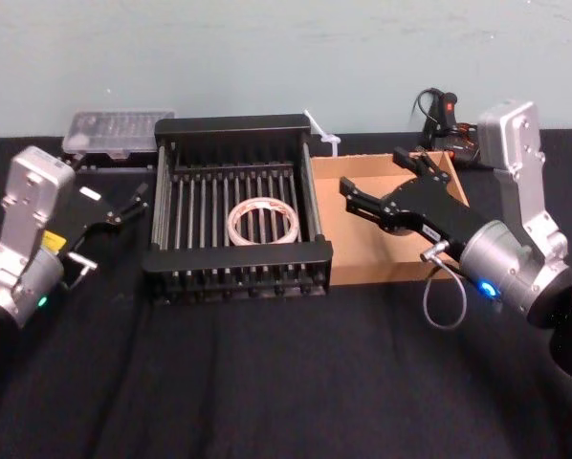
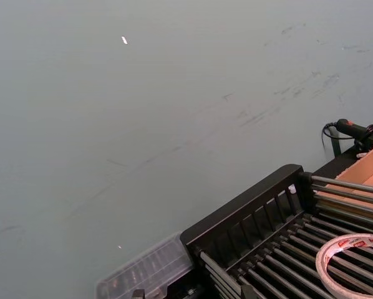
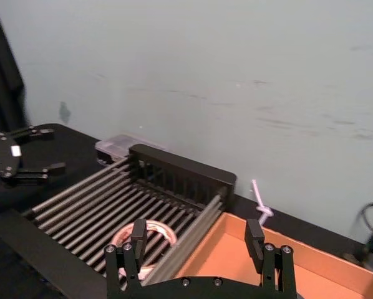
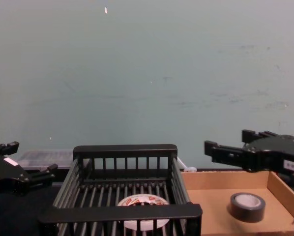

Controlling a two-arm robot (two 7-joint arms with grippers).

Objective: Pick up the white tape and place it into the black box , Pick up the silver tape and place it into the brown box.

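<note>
Right gripper (image 1: 355, 198): fingers spread apart, nothing between them, hanging above the brown box (image 1: 363, 271) over its floor on the side nearest the crate. Chest view puts the silver tape (image 4: 247, 206) below the gripper (image 4: 225, 150) and a little outboard of its fingertips, lying flat on the tray floor, apart from the walls. Just beyond the fingertips, across the tray's low wall, sits the black box (image 1: 238, 256); the white tape (image 1: 263, 221) lies flat on its bars near the middle.

Left gripper (image 1: 123, 206): fingers apart, empty, held on the crate's outer side, near its rim but not over it.

Judgement: both tapes sit in their named boxes, so the placing looks finished; the step in hand reads as release and clearing away. Next move likely calls for drawing the right arm back outward to the right and lowering it.
</note>
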